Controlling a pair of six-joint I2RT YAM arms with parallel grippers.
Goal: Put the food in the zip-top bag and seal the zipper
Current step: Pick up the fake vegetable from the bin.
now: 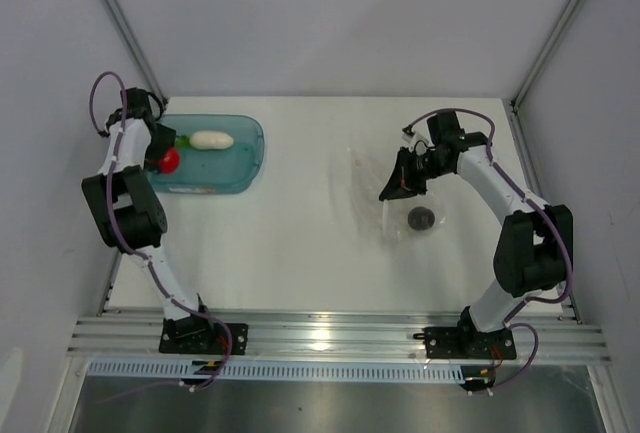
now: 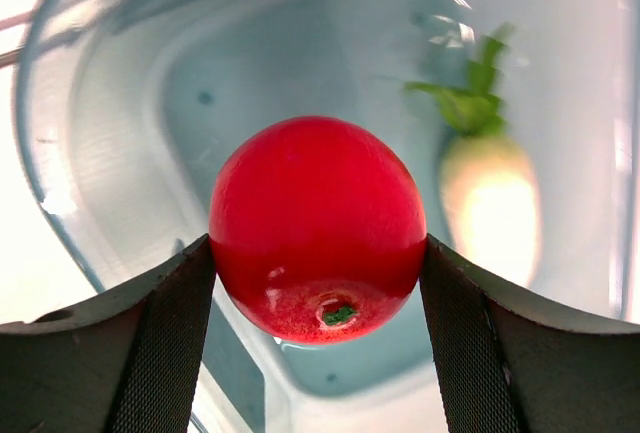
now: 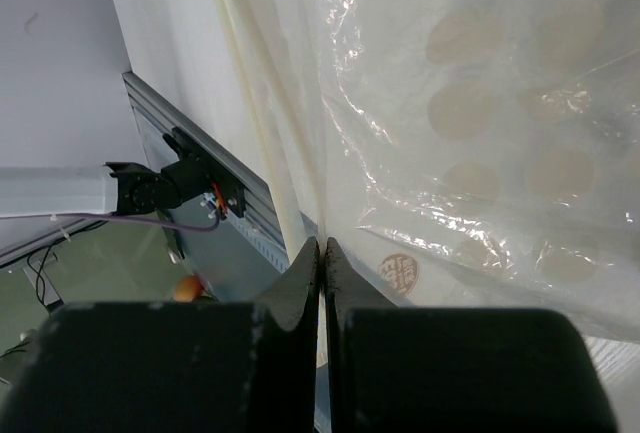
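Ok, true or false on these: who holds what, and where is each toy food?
1. The left end effector grips the red tomato-like toy ball. True.
2. The right end effector is pinched shut on the clear crinkly plastic bag. True.
3. The white oblong toy radish is inside that bag. False: it lies in the translucent teal plastic tray.
4. The dark round toy piece sits in the tray. False: it lies far from it, near the right end effector.
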